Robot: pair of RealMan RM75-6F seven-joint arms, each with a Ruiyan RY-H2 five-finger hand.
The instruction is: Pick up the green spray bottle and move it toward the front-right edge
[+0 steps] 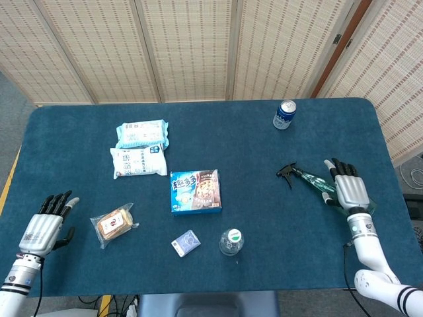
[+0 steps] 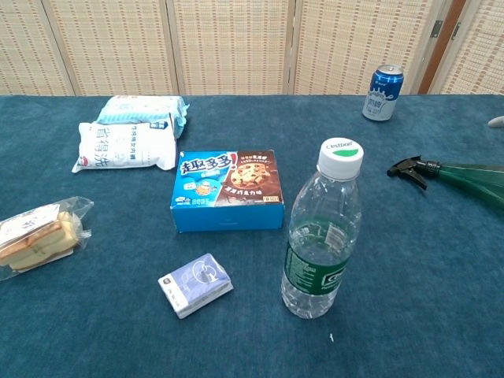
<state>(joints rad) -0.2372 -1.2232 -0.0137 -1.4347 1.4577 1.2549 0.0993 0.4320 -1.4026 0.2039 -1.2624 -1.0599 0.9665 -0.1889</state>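
The green spray bottle (image 1: 306,178) lies on its side on the blue table's right part, its black trigger head (image 1: 286,173) pointing left. In the chest view the spray bottle (image 2: 466,176) runs off the right edge. My right hand (image 1: 344,189) hovers over the bottle's body with its fingers stretched and apart, covering most of the green part; I see no grip on it. One pale fingertip (image 2: 495,122) pokes in at the chest view's right edge. My left hand (image 1: 45,225) hovers at the front left, fingers apart and holding nothing.
A blue can (image 1: 284,113) stands at the back right. A cookie box (image 1: 195,191), a water bottle (image 1: 231,242) and a small card pack (image 1: 186,243) sit mid-table. Two white packets (image 1: 140,148) and a snack bag (image 1: 114,223) lie to the left.
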